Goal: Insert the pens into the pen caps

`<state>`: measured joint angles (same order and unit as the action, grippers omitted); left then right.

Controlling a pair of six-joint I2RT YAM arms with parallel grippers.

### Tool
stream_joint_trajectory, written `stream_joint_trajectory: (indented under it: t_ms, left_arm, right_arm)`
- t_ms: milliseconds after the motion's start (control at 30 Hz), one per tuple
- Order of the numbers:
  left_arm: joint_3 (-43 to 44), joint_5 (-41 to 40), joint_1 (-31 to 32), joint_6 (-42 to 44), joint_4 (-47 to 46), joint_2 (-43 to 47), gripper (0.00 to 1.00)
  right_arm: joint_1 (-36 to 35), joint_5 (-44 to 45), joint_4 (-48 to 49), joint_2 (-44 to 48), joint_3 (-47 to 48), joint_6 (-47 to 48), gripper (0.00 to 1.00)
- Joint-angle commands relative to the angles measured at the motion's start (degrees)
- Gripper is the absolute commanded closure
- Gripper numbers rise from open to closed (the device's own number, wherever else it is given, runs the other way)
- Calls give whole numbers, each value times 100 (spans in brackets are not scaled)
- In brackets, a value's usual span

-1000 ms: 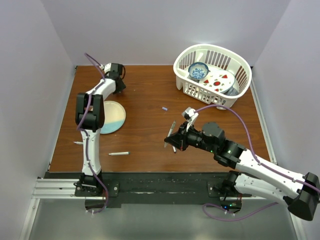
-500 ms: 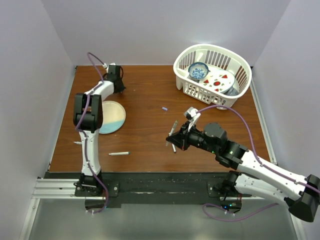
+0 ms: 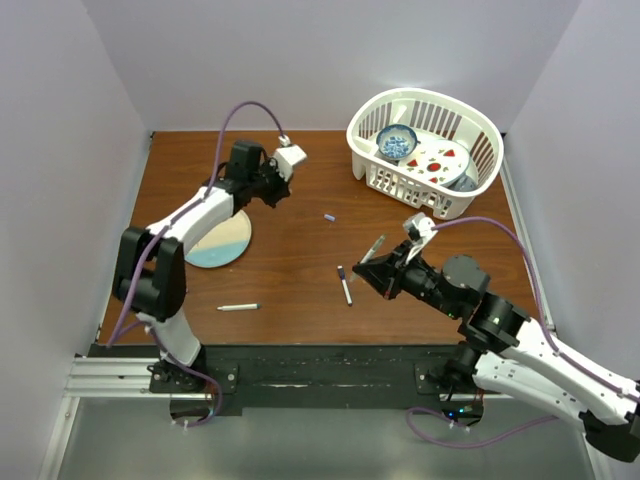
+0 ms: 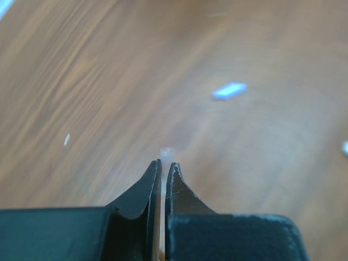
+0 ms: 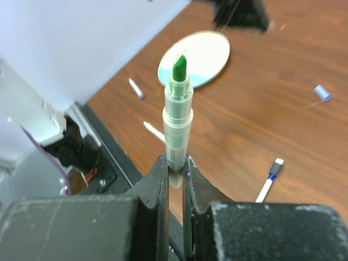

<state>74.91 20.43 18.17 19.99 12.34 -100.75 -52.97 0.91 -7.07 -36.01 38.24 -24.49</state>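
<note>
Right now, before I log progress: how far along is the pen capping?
Done: one pen capped. In hand: right gripper holds a bare green-tipped pen; left gripper pinches a pale tube, possibly a cap. Left: joining those, then the white pen and the lavender cap lying on the table.

Table [image 3: 300, 190] brown, wood-grained. Basket [image 3: 400, 180] white. Plate [image 3: 222, 245] split cream and pale blue. Grey-white pen [image 5: 177, 119] tipped green. Loose pen [image 3: 345, 288] ended dark blue. Cap [image 3: 329, 216] lavender. Pale tube [image 4: 167, 154] whitish.
</note>
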Motion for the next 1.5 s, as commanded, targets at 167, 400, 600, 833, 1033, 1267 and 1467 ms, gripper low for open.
stream_joint_trajectory:
  t_ms: [167, 400, 600, 833, 1033, 1267, 1467]
  left_arm:
    - [-1496, 1781, 572, 4460, 1324, 1224, 100]
    - [-1840, 1350, 1039, 5085, 1605, 926, 100]
    - [-1893, 1122, 1303, 5208, 1675, 627, 100]
    - [-1709, 946, 1355, 5243, 1982, 425, 100]
    - [-1515, 1016, 1356, 5226, 2334, 152, 100]
    - [-1471, 1007, 1364, 5156, 2378, 117, 97]
    - [-1453, 990, 1364, 5041, 2378, 73, 89]
  right_arm:
    - [6, 998, -637, 717, 272, 59, 100]
    - [-3, 1394, -743, 1149, 166, 23, 100]
    - [-3, 1526, -822, 1114, 263, 128, 100]
    - [-11, 1553, -734, 1175, 175, 182, 100]
    - [-11, 1623, -796, 1236, 175, 199, 100]
    - [-3, 1676, -901, 1360, 166, 181, 100]
    - [-3, 1755, -989, 1500, 166, 164, 100]
